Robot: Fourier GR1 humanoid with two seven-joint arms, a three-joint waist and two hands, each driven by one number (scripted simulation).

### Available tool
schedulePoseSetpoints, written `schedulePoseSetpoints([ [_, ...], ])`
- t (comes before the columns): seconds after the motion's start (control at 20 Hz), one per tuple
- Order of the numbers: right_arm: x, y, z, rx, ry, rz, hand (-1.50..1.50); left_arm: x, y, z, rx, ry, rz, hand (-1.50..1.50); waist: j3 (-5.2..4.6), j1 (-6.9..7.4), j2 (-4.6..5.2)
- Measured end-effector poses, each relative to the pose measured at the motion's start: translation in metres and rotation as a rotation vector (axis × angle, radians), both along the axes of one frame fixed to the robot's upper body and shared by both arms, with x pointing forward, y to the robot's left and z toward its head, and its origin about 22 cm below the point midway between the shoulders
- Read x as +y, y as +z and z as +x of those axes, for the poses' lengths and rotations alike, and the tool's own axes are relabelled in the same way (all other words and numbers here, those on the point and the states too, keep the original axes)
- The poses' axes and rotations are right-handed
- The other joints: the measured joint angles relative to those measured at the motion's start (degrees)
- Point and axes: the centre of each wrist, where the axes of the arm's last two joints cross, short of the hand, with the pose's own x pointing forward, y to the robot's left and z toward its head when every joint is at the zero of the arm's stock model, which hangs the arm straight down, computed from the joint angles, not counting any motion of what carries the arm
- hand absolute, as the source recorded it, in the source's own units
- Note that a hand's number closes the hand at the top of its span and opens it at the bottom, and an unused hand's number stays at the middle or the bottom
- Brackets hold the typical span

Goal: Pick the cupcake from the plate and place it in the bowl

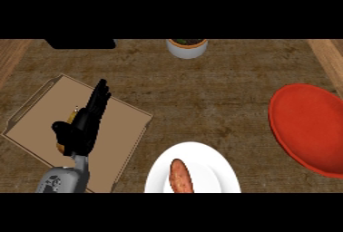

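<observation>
Along the near edge, you are looking at a white plate (159, 168) cut off by the frame, with a long orange-brown piece of food (181, 176) lying on it. Just left of it, your grey left forearm (64, 180) is showing over the near corner of a tan tray (124, 131). Your left hand (79, 131) is hanging over the tray's middle, fingers pointing straight toward the far side and gripping nothing. A small yellow-tan thing (74, 111) is peeking out beneath it. It is possibly the cupcake, but you cannot tell. Bare counter (201, 99) is lying open between the tray and the red bowl (308, 127), which is running off the right edge. Farther back, a white pot (187, 49) and a black object (80, 43) are sitting at the far edge.
</observation>
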Motion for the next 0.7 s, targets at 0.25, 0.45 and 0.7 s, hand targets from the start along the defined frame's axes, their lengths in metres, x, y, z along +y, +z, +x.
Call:
schedulePoseSetpoints([
  [0.25,-0.028,0.01,0.003,-0.004,0.012,-0.035,1.5,0.006,0.0,-0.001,0.0,0.025,0.004,0.0,-0.2,-1.52,-0.18],
  [0.45,-0.053,0.038,0.01,-0.06,-0.021,-0.039,1.5,0.011,0.0,-0.003,0.003,0.042,0.008,0.0,-0.32,-2.22,-0.22],
  [0.7,-0.078,0.068,0.02,-0.105,-0.089,-0.067,1.5,0.013,-0.002,-0.007,-0.001,0.05,0.007,0.0,-0.33,-2.66,-0.05],
])
